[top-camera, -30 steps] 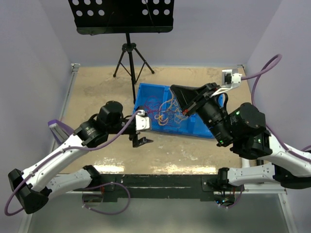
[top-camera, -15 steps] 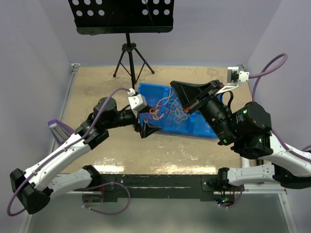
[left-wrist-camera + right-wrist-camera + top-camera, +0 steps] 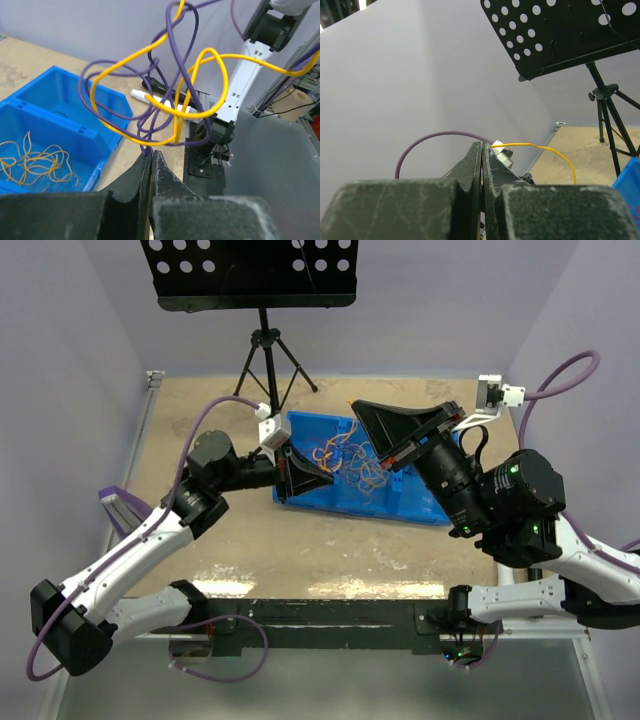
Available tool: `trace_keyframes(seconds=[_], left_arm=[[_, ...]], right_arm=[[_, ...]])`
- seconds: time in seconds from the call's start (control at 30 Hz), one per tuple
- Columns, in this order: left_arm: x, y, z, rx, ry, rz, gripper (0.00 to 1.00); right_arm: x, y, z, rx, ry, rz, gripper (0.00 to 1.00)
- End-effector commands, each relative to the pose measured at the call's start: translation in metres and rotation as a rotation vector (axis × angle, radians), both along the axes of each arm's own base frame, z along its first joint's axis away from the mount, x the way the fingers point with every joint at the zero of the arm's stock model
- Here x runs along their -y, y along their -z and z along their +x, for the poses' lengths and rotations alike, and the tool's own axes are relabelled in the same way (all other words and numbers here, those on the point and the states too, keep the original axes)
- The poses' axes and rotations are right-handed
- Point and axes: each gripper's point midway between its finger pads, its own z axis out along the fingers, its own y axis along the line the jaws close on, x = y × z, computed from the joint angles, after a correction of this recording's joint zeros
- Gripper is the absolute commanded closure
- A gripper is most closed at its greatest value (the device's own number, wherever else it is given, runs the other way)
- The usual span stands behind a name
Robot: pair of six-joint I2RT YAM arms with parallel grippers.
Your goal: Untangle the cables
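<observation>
Left hand pinches cables beside blue bin; right hand too.

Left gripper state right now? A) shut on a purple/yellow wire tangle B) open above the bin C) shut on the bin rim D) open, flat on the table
A: the left wrist view shows the left gripper with its fingers pressed together and the purple and yellow cables looping up out of the pinch.

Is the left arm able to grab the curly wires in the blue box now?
Probably not: the left gripper is shut on the purple and yellow tangle. The loose strands lie uncovered in the blue bin.
</observation>
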Motion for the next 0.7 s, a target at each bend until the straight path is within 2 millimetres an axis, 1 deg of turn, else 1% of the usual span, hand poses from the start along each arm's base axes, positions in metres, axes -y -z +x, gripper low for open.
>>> trace_keyframes(seconds=[0.0, 0.17, 0.23, 0.3, 0.43, 0.47, 0.5, 0.57, 0.6, 0.63, 0.67], left_arm=[[-0.003, -0.025, -0.023, 0.076, 0.108, -0.066, 1.0], [-0.006, -0.023, -0.027, 0.108, 0.126, -0.054, 1.0], [-0.007, -0.022, -0.029, 0.126, 0.132, -0.046, 1.0], [-0.009, -0.014, -0.031, 0.154, 0.142, -0.018, 1.0], [-0.015, 0.016, -0.024, 0.189, 0.099, 0.08, 1.0], [-0.019, 0.032, -0.023, 0.179, 0.088, 0.129, 1.0], [-0.022, 0.042, -0.022, 0.19, 0.082, 0.163, 1.0], [-0.03, 0.062, -0.017, 0.278, 0.063, 0.244, 1.0], [-0.034, 0.074, -0.016, 0.291, 0.057, 0.284, 1.0], [-0.04, 0.086, -0.015, 0.342, 0.063, 0.337, 1.0], [-0.046, 0.099, -0.015, 0.376, 0.065, 0.384, 1.0]], right_arm=[[0.005, -0.013, -0.006, 0.017, -0.028, 0.055, 1.0], [0.004, -0.011, -0.005, 0.015, -0.026, 0.046, 1.0], [0.006, -0.012, -0.005, 0.015, -0.019, 0.046, 1.0], [0.01, -0.014, -0.004, 0.014, -0.008, 0.049, 1.0], [0.029, -0.021, -0.001, 0.014, 0.039, 0.054, 1.0], [0.036, -0.022, 0.0, 0.014, 0.055, 0.053, 1.0], [0.043, -0.026, 0.0, 0.017, 0.068, 0.06, 1.0], [0.057, -0.029, 0.002, 0.014, 0.102, 0.064, 1.0], [0.064, -0.032, 0.002, 0.01, 0.117, 0.075, 1.0], [0.067, -0.028, 0.003, 0.005, 0.129, 0.051, 1.0], [0.073, -0.027, 0.004, 0.003, 0.146, 0.046, 1.0]])
